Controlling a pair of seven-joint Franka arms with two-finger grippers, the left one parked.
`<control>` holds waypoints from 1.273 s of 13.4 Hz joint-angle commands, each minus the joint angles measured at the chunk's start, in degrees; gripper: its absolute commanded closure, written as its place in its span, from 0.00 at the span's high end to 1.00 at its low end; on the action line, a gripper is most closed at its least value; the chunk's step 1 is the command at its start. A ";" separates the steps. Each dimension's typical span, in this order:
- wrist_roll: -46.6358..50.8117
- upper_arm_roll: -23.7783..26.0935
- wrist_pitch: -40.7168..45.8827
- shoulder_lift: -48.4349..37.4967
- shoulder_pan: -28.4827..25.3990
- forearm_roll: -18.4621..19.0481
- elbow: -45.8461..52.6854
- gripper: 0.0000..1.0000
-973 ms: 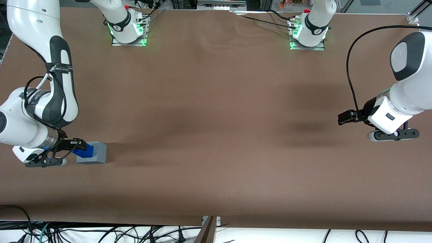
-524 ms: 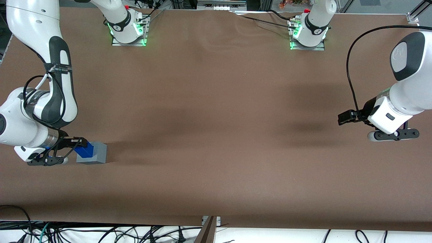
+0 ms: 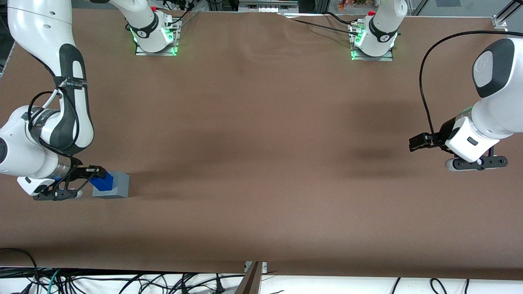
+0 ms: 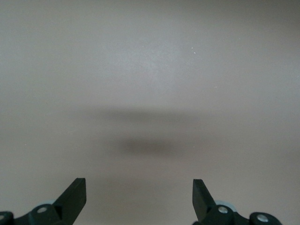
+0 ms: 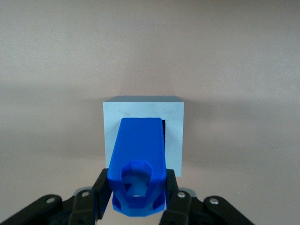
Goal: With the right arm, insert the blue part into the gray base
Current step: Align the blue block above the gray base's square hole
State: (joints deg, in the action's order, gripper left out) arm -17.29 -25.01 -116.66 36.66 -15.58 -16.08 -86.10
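Resting on the brown desk point(image 3: 261, 163) toward the working arm's end, the gray base point(image 3: 116, 185) is entered by the blue part point(image 5: 137, 159), whose narrower end is set into the square recess. The part is clamped by the hand point(image 5: 137, 199) just beside the base.

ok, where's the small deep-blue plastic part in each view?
Front view: the small deep-blue plastic part is at the working arm's end of the table, held by the black two-finger gripper, against the light gray plastic cube base.
Right wrist view: part between the gripper's fingers, entering the base.
Left wrist view: not in it.
Shared landmark: the gray base.
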 commanded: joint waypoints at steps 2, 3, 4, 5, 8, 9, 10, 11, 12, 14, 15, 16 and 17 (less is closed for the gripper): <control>-2.40 0.57 -2.43 5.18 0.91 -1.86 0.32 0.21; -2.40 0.57 -2.52 5.18 0.91 -1.85 0.41 0.21; -2.40 0.57 -2.61 5.09 0.91 -1.77 0.41 0.21; -2.40 0.49 -2.70 5.09 0.91 -1.85 0.50 0.21; -2.40 0.40 -3.75 5.00 0.91 -1.94 0.67 0.21; -2.40 0.40 -4.02 4.91 0.91 -1.94 0.67 0.21; -2.40 0.40 -4.54 4.82 0.82 -1.94 0.67 0.21; -2.49 0.31 -5.15 4.56 0.82 -1.68 0.67 0.21; -2.49 0.31 -5.34 4.56 0.82 -1.59 0.67 0.21; -2.49 0.31 -5.34 4.12 0.82 -1.59 0.76 0.21; -2.49 0.31 -5.34 4.03 0.73 -1.59 0.76 0.21; -2.49 0.31 -5.34 4.03 0.73 -1.59 0.76 0.21; -2.49 0.31 -5.34 3.95 0.73 -1.50 0.76 0.21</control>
State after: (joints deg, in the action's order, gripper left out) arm -18.13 -25.00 -118.12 36.64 -15.64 -16.12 -86.05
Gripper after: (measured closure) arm 0.502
